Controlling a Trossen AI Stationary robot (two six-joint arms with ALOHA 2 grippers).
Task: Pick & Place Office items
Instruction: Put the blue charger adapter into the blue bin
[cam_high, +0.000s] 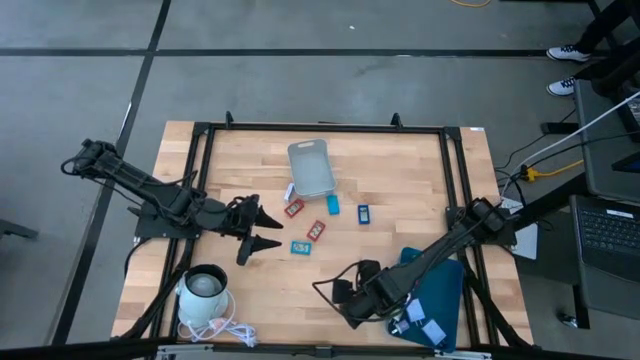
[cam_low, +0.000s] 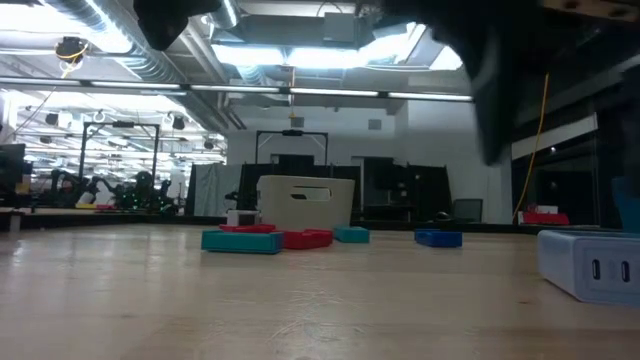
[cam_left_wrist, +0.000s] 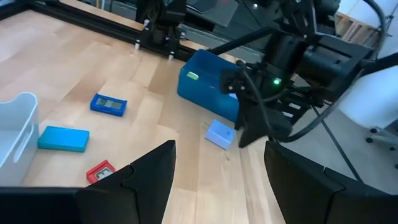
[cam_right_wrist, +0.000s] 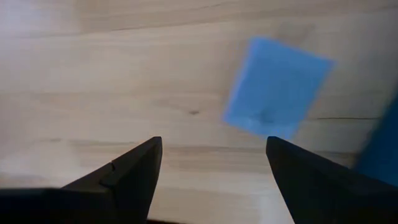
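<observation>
The light-blue piece (cam_right_wrist: 277, 87) lies flat on the wooden worktop (cam_high: 400, 170) beside the tray (cam_high: 445, 290), under the right gripper (cam_right_wrist: 211, 180), jaws wide. It looks light, stiff and thick; grip its edges. The left gripper (cam_high: 265, 228) hovers near the red pieces (cam_high: 315, 230), jaws wide. A workshop lies behind.

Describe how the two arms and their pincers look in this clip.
Both arms are matte black and jointed, each ending in two tapered, wedge-shaped black fingers. Black cables loop beside the right pincer, and a small green light glows on its wrist housing. The left pincer bears no visible markings.
</observation>
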